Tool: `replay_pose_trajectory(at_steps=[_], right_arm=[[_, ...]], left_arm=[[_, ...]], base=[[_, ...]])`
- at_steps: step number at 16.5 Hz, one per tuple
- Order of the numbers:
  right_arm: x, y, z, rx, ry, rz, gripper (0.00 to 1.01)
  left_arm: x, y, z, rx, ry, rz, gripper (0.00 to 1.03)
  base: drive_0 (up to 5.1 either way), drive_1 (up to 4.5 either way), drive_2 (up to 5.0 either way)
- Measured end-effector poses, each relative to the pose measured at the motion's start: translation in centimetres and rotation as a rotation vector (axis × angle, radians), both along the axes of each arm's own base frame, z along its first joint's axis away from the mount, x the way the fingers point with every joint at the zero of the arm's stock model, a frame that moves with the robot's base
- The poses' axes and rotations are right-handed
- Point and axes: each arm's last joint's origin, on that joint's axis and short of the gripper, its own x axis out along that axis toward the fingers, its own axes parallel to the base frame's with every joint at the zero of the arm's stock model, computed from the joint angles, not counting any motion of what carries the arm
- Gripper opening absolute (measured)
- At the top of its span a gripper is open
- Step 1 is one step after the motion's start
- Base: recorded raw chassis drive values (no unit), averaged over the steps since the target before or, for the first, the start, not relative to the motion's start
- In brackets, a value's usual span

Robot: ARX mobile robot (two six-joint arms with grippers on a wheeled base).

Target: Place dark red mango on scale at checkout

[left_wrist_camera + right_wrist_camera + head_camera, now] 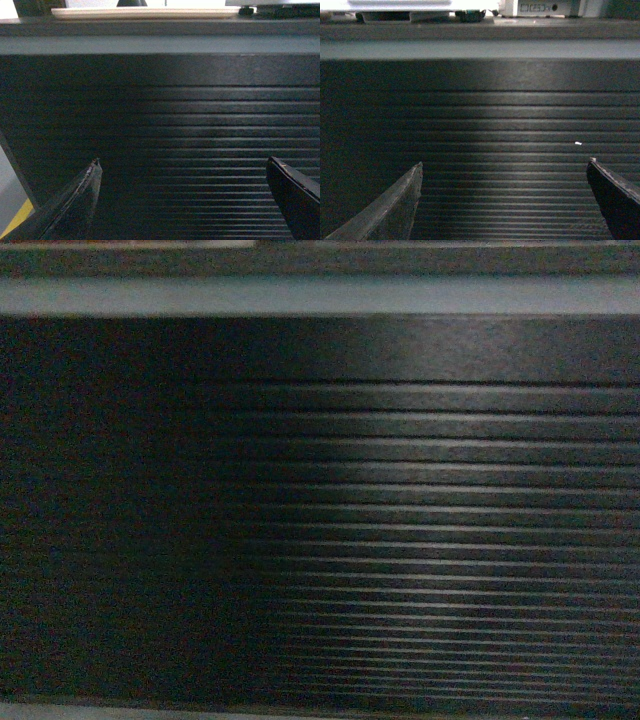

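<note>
Spreading wide, the two dark fingers of my left gripper (182,200) stand far apart with nothing between them, one tip (92,172) at the lower left of my left wrist view and the other at the lower right. My right gripper (505,200) is the same: its fingers (415,175) are held well apart and empty. Both point straight at the ribbed dark front of the checkout (400,540), whose level ridges fill nearly all of my head view. Above the ribs runs a smooth dark band, then the paler edge of the counter top. On that top, seen edge-on from my left wrist, lies a flat beige tray (145,13). From my right wrist I see the underside edge of a flat white slab (402,6) at the upper left, probably the scale, and to its right a pale box with dark markings (540,7); I cannot make out what it is. A small white speck (578,143) sits on one rib. I cannot see the dark red mango in any view.
</note>
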Motion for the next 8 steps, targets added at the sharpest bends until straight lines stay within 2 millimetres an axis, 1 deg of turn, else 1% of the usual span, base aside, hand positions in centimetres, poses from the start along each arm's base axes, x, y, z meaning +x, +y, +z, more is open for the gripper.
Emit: replay_pose_trajectory(at_steps=[8], right_arm=[[0.0, 0.0, -0.02, 0.0, 0.002, -0.001, 0.98]], left_arm=[[0.0, 0.0, -0.03, 0.0, 0.003, 0.0, 0.98]], base=[[0.0, 0.0, 0.0]])
